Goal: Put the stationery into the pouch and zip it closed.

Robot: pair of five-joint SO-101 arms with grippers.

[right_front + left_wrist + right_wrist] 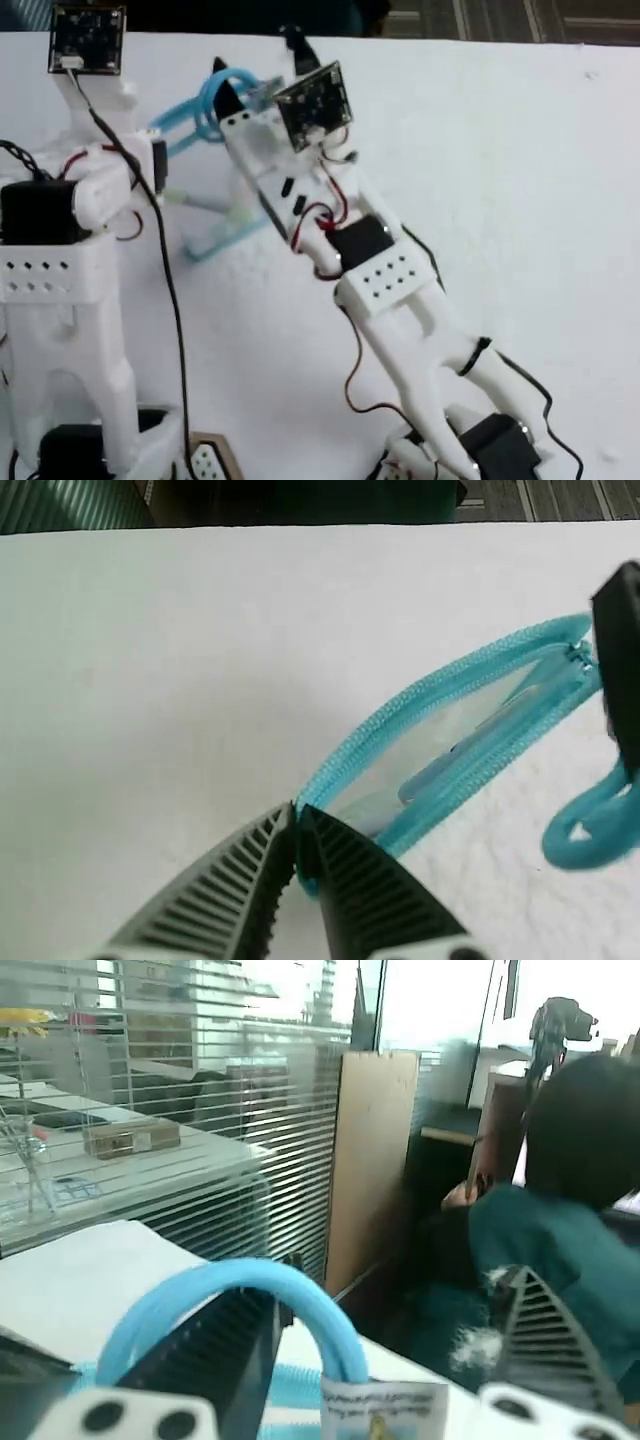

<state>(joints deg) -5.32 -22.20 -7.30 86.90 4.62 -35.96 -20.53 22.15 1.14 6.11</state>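
Two claws at one teal pouch

The pouch (440,730), clear-walled with teal edging, lies on the white table (150,680). The left claw (297,818) is clenched on one end corner of it, ribbed fingers (350,880) pressed together with the teal edge pinched between them. From that corner two teal toothed bands (470,780) run the length of the pouch, a little apart in the middle, and meet at the slider (577,654) at the far end. Whether the zip (400,708) is done up cannot be told. Between the bands, through the clear wall, a pale blue stick (450,763) shows inside, lying along the pouch.

A thick blue loop (235,1295) rises from the slider end of the pouch. The right claw (405,1280) is at that end, released, its two dark fingers spread wide. The loop arches over one finger (225,1345); the other stands well apart from the loop. Whether loop and finger touch cannot be told. A small white tag (380,1405) sits just beside the foot of the loop.

From above, the left arm (70,260) stands beside the pouch's pinched end. The right arm (390,280) stretches across the pouch, covering part of it, with its tip at the loop.
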